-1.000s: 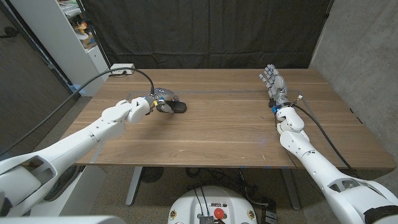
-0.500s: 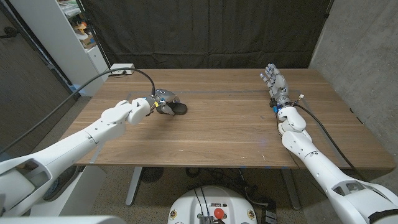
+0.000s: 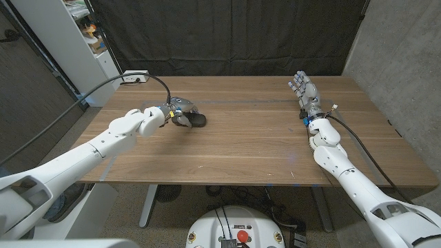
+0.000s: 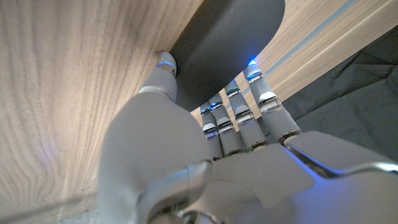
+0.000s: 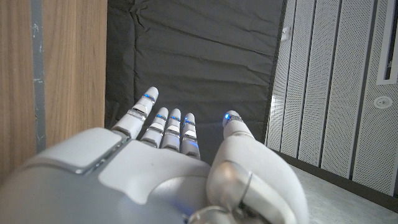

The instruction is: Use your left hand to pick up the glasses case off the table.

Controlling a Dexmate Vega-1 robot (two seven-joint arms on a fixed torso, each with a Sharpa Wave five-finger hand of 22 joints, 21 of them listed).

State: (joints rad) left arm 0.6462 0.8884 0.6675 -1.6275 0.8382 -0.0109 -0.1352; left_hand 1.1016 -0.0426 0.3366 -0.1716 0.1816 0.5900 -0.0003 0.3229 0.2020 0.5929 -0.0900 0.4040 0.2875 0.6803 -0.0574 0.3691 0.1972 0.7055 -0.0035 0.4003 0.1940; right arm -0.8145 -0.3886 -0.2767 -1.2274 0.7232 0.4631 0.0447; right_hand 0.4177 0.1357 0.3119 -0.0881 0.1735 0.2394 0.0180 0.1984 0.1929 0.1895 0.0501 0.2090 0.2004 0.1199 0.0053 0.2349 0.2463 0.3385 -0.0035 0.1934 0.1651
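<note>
While fingers wrap it, left hand [image 3: 176,111] grips glasses case [image 3: 196,119]

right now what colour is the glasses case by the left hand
Dark grey to black, plain, no pattern. The glasses case shows best in the left wrist view, with the left hand fingers around it.

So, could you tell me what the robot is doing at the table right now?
The left hand has closed around the dark glasses case on the wooden table. In the left wrist view, the thumb is on one side of the case and the fingers on the other; whether it has left the table is unclear. The right hand waits with fingers spread, holding nothing.
</note>
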